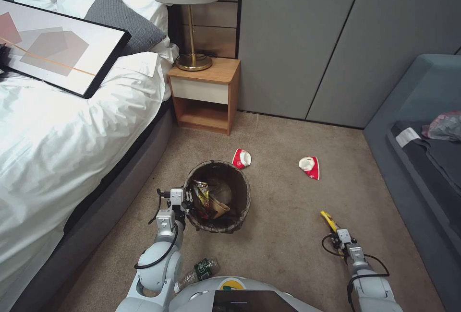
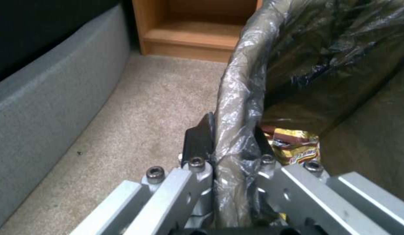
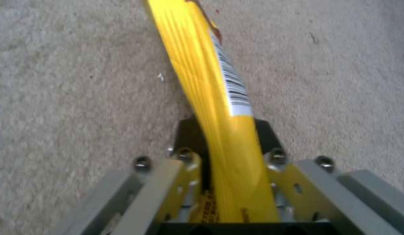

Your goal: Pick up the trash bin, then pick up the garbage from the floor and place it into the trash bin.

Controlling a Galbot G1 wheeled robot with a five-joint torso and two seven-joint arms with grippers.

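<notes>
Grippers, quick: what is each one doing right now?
Left gripper: closed on the trash bin rim.
Right gripper: closed on the yellow wrapper.

Around the one trash bin: two red-and-white wrappers beyond it, one yellow wrapper to its right, one bottle nearer the robot.

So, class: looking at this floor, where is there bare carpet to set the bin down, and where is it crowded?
Bare carpet lies between the trash bin and the right gripper, which holds the yellow wrapper, and also in front of the grey wall panels. It is crowded on the bed side, where the left gripper clamps the rim, and near the two red-and-white wrappers.
</notes>
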